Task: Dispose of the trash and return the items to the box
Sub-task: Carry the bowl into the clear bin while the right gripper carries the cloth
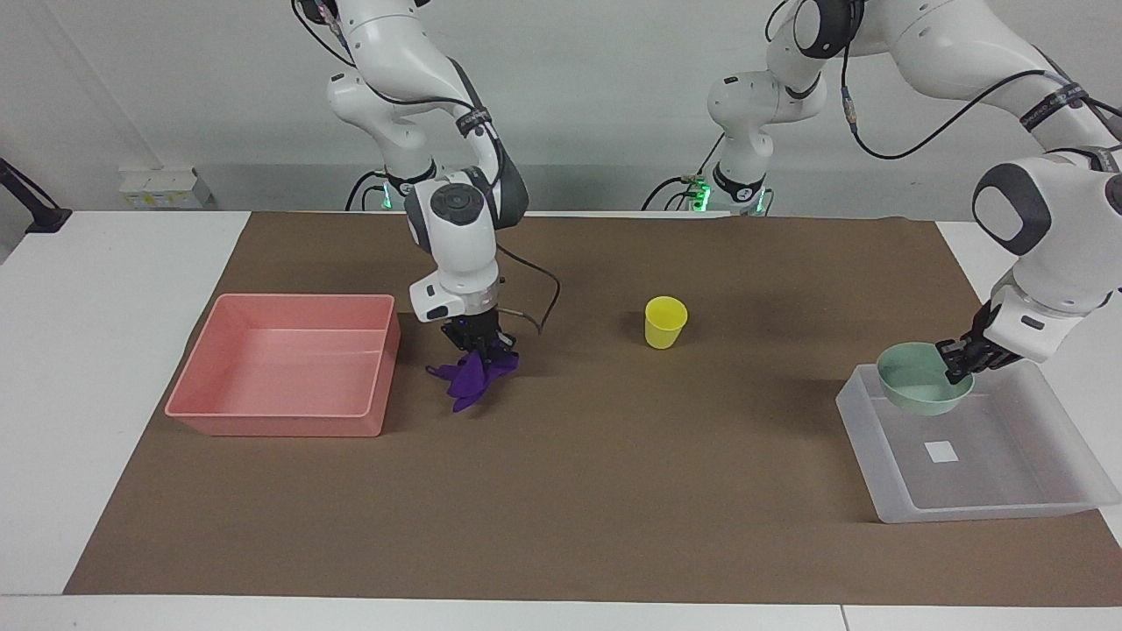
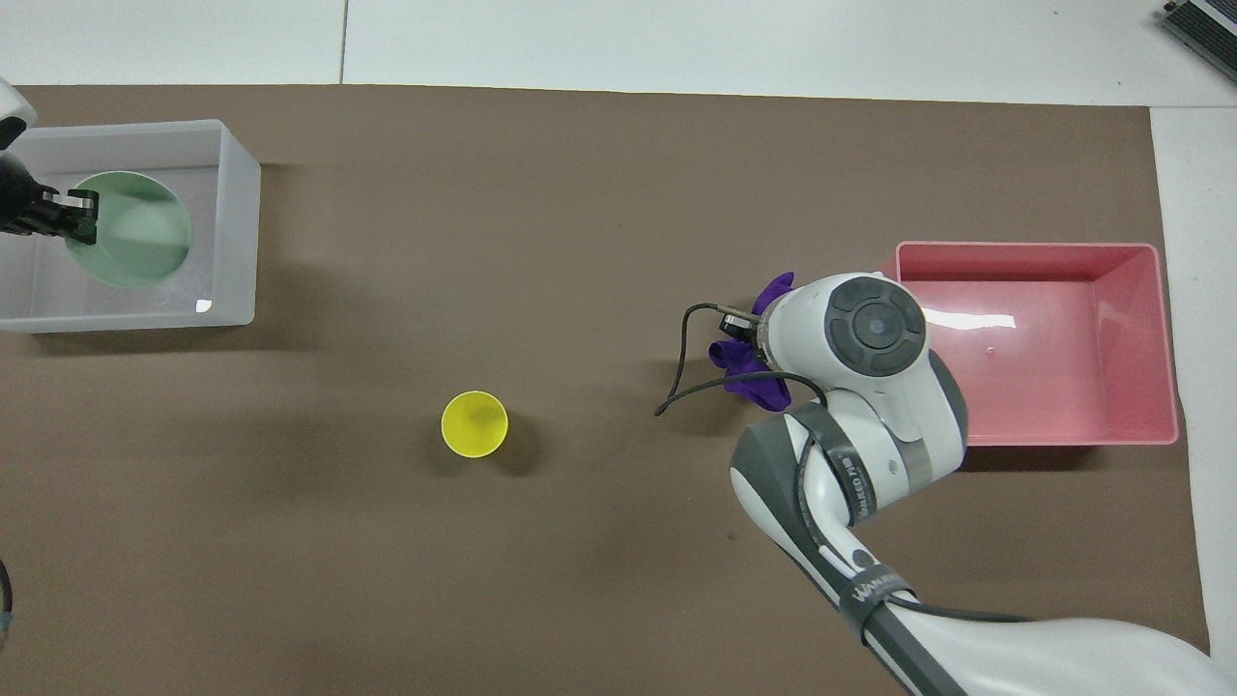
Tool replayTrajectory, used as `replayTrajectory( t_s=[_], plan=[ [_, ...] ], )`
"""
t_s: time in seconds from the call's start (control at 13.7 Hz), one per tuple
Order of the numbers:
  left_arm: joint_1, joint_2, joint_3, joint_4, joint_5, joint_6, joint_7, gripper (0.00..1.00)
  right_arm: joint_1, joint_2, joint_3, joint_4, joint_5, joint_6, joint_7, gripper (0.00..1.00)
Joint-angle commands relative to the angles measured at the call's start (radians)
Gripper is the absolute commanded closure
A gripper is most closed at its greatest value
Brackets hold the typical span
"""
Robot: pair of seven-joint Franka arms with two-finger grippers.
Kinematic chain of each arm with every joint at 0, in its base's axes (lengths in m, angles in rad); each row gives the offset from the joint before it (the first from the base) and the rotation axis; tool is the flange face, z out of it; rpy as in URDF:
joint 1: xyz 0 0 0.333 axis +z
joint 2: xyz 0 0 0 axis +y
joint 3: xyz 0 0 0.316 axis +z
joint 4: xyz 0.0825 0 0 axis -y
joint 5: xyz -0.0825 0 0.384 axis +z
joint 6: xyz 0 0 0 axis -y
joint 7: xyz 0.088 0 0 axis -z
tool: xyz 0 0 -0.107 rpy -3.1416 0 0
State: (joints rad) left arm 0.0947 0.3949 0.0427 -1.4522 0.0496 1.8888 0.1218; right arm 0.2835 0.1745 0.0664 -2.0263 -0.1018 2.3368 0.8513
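1. Looking at the job, we think it is partly done, and nothing is put away for good yet.
2. Our left gripper (image 1: 957,360) pinches the rim of the bowl (image 1: 916,379) and holds it over the box (image 1: 982,499). The bowl looks like it is up in the air, not resting on the floor of the box. We think we need to lower it and let go.
3. Our right gripper (image 1: 478,343) is pressed together on the top of the rag (image 1: 471,375). The rag hangs down from the gripper, and we cannot tell if its low tip touches the mat (image 1: 561,526).
4. The rag is just beside the pink tray (image 1: 272,416), on the side toward the cup (image 1: 664,322). It is not over the tray yet. We think the rag goes in there, so we need to carry it across and drop it.
5. The cup stands alone on the mat, in the middle of the table, well apart from both grippers. Nobody holds it. It is the last thing left for the box.
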Motion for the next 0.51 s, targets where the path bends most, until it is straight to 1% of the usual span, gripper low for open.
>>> replayTrajectory(
  t_s=[0.0, 0.15, 0.29, 0.44],
  plan=[
    [0.042, 0.091, -0.006, 0.027, 0.001, 0.048, 0.082, 1.00, -0.075, -0.125, 0.007, -0.023, -0.016, -0.068, -0.043, 1.00],
    [0.080, 0.146, -0.007, 0.027, -0.007, 0.128, 0.104, 1.00, -0.142, -0.183, 0.006, -0.023, -0.016, -0.088, -0.116, 1.00],
    [0.089, 0.157, -0.007, 0.024, -0.010, 0.154, 0.107, 1.00, -0.208, -0.214, 0.004, -0.023, -0.016, -0.111, -0.191, 1.00],
    [0.082, 0.169, -0.007, 0.001, -0.020, 0.158, 0.105, 1.00, -0.279, -0.217, 0.004, -0.023, -0.006, -0.151, -0.227, 1.00]
  ],
)
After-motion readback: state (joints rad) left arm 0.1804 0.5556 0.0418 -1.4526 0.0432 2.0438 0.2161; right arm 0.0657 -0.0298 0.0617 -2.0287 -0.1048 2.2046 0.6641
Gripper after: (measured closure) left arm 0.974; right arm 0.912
